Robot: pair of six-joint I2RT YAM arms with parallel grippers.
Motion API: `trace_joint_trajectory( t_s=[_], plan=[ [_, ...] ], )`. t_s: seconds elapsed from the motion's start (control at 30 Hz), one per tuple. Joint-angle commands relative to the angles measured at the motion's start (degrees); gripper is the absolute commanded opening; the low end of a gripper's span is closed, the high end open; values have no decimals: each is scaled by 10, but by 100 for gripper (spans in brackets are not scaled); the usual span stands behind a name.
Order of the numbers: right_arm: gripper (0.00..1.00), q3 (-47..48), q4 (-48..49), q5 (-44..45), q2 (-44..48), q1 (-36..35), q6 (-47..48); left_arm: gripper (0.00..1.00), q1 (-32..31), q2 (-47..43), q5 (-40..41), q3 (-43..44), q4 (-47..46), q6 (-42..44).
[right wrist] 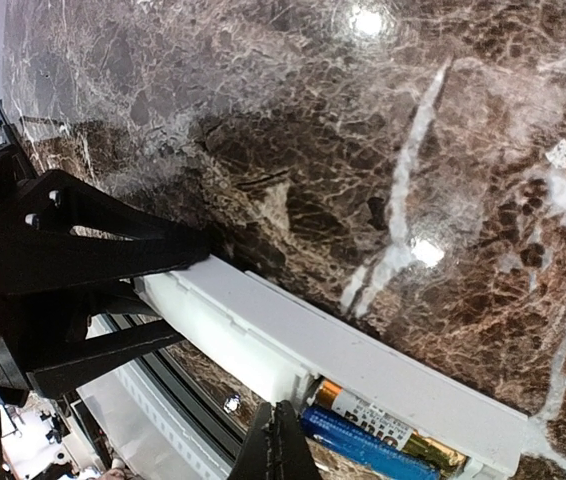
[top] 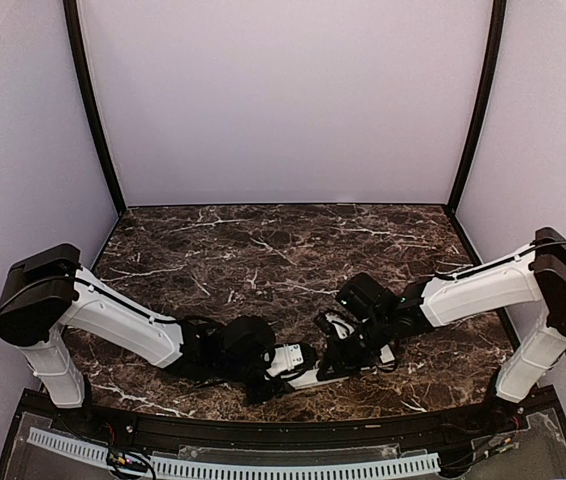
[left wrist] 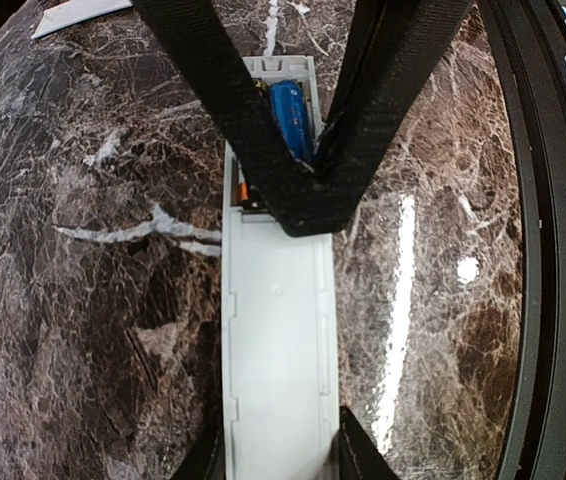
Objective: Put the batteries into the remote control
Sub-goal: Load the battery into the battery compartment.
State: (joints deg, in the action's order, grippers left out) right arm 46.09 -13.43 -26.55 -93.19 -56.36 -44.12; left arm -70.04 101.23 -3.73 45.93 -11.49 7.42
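The white remote control (left wrist: 278,330) lies lengthwise on the marble near the table's front edge, its battery bay open at the far end. A blue battery (left wrist: 291,120) sits in the bay. In the right wrist view a gold-and-white battery (right wrist: 383,420) lies beside the blue one (right wrist: 383,450). My left gripper (left wrist: 281,452) is shut on the remote's body, one finger on each long side. My right gripper (left wrist: 303,215) is shut with nothing in it, its tip down at the inner end of the bay, next to the batteries. From above, both grippers (top: 275,362) (top: 343,352) meet over the remote (top: 306,378).
A flat grey-white cover strip (left wrist: 78,12) lies on the marble beyond the remote, to its left. The table's black front rail (left wrist: 553,250) runs close along the remote's right side. Purple walls enclose the table on three sides.
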Motion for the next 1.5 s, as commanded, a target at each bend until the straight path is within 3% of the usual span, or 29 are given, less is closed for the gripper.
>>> trace_joint_trajectory(
  t_s=[0.0, 0.2, 0.6, 0.83, 1.2, 1.47],
  plan=[
    [0, -44, -49, 37, -5, 7, 8, 4, -3, 12, 13, -3, 47, 12],
    [0, -45, -66, 37, 6, 15, 22, 4, -3, 12, 14, -6, 48, 13],
    [0, 61, -100, -44, 41, 15, 72, 4, -3, 14, 11, -3, 48, 13],
    [0, 54, -134, 3, 37, 26, 61, 4, -3, 15, 10, -1, 47, 12],
    [0, -8, -84, 20, 0, 41, 44, 4, -3, 19, 9, 0, 48, 12],
    [0, 28, -128, 28, 42, 40, 60, 4, -3, 21, 7, 3, 47, 12]
  ],
)
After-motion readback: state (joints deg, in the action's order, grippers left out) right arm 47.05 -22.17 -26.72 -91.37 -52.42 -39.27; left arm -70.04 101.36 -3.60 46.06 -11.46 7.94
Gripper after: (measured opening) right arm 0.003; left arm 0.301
